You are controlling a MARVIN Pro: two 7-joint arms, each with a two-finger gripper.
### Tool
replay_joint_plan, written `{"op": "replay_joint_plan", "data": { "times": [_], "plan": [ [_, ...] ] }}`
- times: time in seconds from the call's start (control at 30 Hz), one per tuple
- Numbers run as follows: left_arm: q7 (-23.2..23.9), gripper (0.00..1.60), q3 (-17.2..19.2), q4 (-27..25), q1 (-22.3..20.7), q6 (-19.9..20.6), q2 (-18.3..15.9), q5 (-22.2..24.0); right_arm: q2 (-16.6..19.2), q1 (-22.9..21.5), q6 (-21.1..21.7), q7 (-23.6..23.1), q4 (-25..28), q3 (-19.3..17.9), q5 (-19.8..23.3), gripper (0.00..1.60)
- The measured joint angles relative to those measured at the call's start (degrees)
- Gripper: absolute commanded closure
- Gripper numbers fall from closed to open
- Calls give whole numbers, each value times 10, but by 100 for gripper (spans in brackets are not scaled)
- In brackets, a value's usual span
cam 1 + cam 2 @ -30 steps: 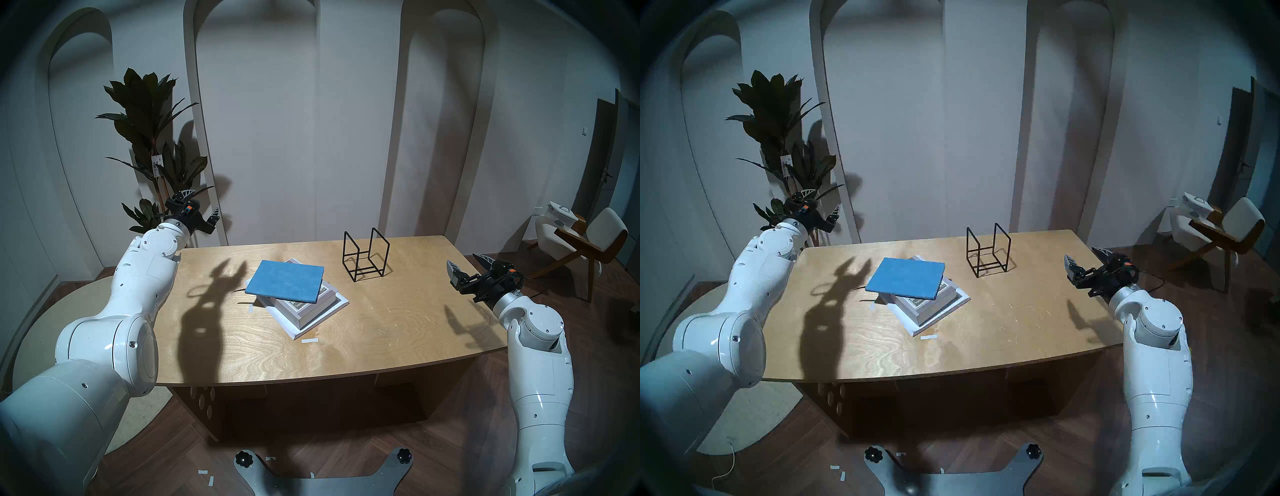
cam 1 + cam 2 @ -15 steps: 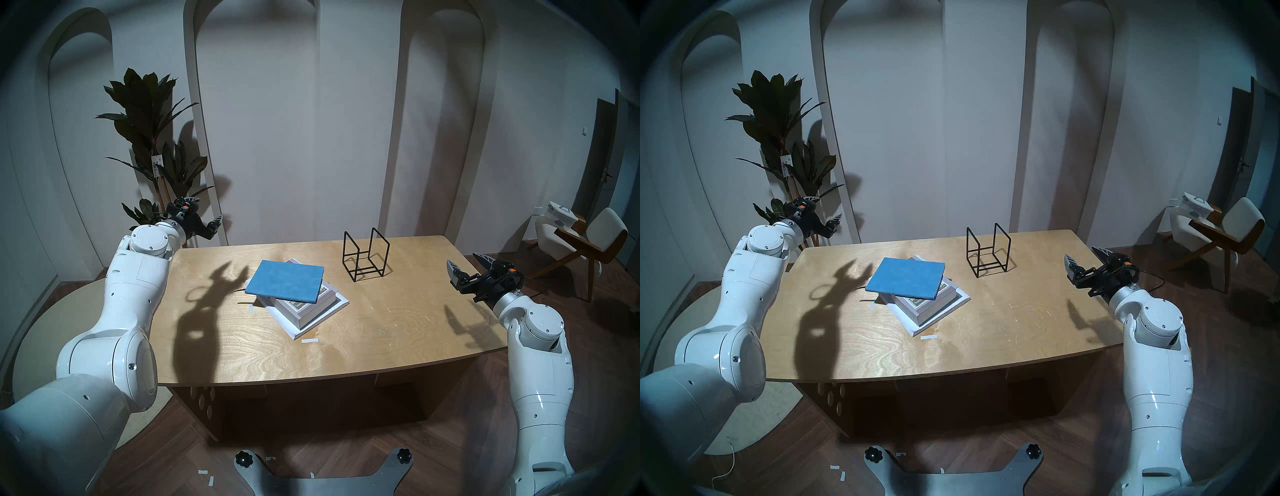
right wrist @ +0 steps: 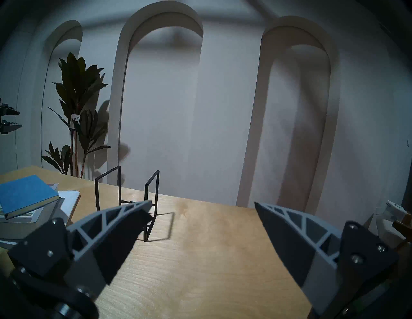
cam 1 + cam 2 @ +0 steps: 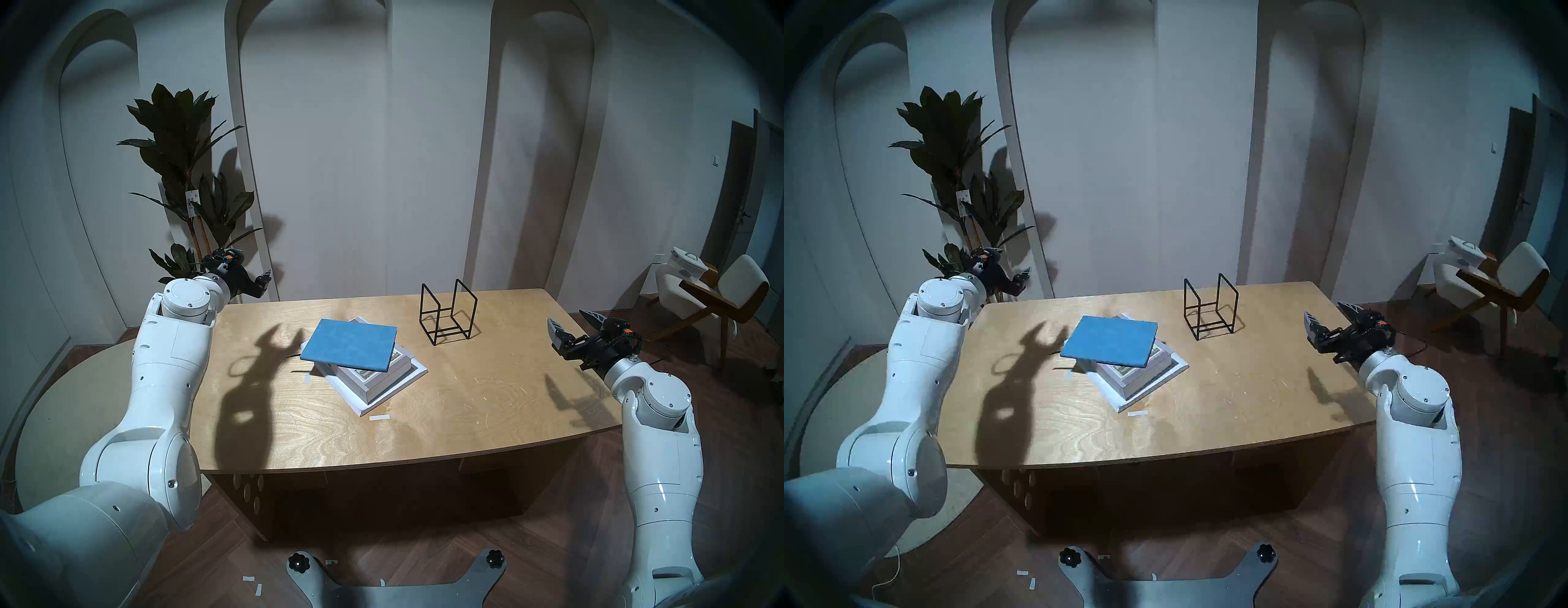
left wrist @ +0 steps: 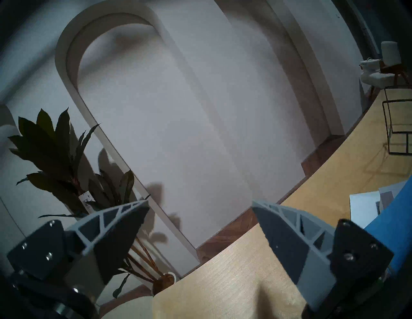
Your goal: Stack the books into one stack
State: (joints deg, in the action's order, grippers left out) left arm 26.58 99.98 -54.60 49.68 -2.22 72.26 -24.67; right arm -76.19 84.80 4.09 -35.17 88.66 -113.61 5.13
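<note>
The books lie in one stack near the middle of the wooden table [image 4: 466,403]. A large thin white book [image 4: 418,370] is lowest, with a thick white-grey book [image 4: 377,382] on it. The blue book [image 4: 348,348] lies on top, turned askew and overhanging to the left. The stack also shows in the right wrist view, blue book [image 3: 24,192] uppermost. My left gripper [image 4: 250,266] hangs open and empty over the table's far left corner, well clear of the stack. My right gripper [image 4: 567,318] stands open and empty above the table's right edge.
A black wire-frame rack [image 4: 447,316] stands behind and to the right of the stack. A tall potted plant [image 4: 182,148] rises just behind my left gripper. A chair [image 4: 721,293] sits beyond the table's right end. A strip of white tape [image 4: 379,418] lies in front of the stack.
My left arm has swung its elbow inward and rolled the wrist, and its gripper has dropped slightly near the plant. The books and the right arm have not moved.
</note>
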Motion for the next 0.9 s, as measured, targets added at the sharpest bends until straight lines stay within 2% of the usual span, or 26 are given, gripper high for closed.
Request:
{"op": "replay_joint_plan", "data": {
  "times": [0.37,0.9],
  "plan": [
    [-35,0,6,-56,35,36,17,-18,0,0,0,0,1,0,0,0],
    [-43,0,10,-73,43,49,26,-29,0,1,0,0,1,0,0,0]
  ]
}}
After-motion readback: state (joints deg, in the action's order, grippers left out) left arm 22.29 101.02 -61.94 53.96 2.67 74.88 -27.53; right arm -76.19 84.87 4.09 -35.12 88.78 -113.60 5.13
